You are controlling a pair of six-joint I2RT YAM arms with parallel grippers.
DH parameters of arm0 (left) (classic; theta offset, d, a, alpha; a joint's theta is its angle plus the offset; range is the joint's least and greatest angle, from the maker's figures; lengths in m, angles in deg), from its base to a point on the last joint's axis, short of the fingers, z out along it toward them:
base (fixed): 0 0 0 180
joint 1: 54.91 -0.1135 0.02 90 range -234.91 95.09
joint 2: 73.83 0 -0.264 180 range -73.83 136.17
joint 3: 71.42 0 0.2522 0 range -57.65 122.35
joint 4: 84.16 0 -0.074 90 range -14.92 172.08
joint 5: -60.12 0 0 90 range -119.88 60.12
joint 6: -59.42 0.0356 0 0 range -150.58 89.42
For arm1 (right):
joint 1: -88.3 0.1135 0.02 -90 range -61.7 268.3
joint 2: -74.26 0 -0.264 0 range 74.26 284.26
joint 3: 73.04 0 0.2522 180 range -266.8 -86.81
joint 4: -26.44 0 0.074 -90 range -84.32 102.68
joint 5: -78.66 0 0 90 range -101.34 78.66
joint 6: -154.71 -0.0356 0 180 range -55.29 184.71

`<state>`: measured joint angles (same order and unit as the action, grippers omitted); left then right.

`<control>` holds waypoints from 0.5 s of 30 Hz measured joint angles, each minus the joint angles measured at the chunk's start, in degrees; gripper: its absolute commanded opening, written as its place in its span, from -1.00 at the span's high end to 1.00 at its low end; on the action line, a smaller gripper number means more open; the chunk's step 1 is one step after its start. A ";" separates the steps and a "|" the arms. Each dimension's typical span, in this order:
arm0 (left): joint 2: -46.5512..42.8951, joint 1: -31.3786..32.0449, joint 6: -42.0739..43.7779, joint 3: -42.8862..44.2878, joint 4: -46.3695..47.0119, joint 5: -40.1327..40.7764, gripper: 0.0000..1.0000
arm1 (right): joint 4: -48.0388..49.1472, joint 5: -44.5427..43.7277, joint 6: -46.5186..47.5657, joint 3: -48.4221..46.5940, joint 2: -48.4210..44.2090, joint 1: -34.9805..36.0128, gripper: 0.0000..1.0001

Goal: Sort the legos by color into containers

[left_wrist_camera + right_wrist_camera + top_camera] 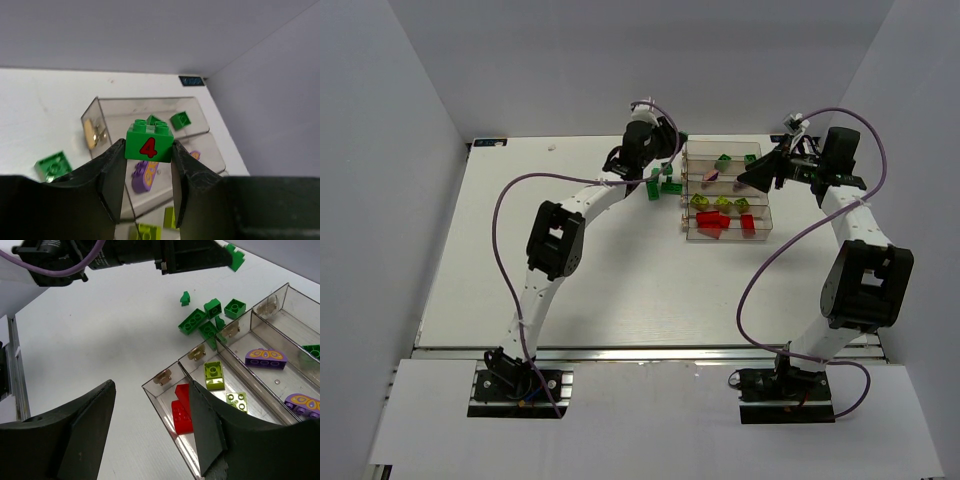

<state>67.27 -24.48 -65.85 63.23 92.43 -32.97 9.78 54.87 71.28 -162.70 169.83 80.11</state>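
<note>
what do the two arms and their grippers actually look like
The left arm and right arm are both built from slim white links joined by chunky black joint housings. A thin purple cable loops loosely along each one. The left gripper and right gripper have broad matte black fingers that taper to blunt tips. No markings show on the fingers.

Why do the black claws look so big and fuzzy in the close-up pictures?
Left wrist view: the left tool sits right by the lens, so it looks huge and soft-edged, while the green brick it grips is sharp. Right wrist view: the open right tool is likewise dark and blurry; the clear bins catch pale glare. Top view: even light, faint shadows.
</note>
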 measured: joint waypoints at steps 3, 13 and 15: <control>3.28 0.00 -0.96 2.91 4.35 -0.20 1.00 | -0.02 0.00 0.02 0.07 -0.17 0.00 -0.30; 15.37 0.00 -4.02 10.78 9.92 0.83 1.00 | -0.04 0.02 0.07 1.62 -1.38 0.00 -0.30; 16.17 0.00 -4.46 11.15 10.32 1.07 1.00 | -0.02 0.02 0.07 1.97 -1.53 0.00 -0.30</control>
<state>83.45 -24.48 -70.30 74.37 102.75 -31.90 9.76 54.89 71.35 -160.74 168.30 80.11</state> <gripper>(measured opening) 0.463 0.652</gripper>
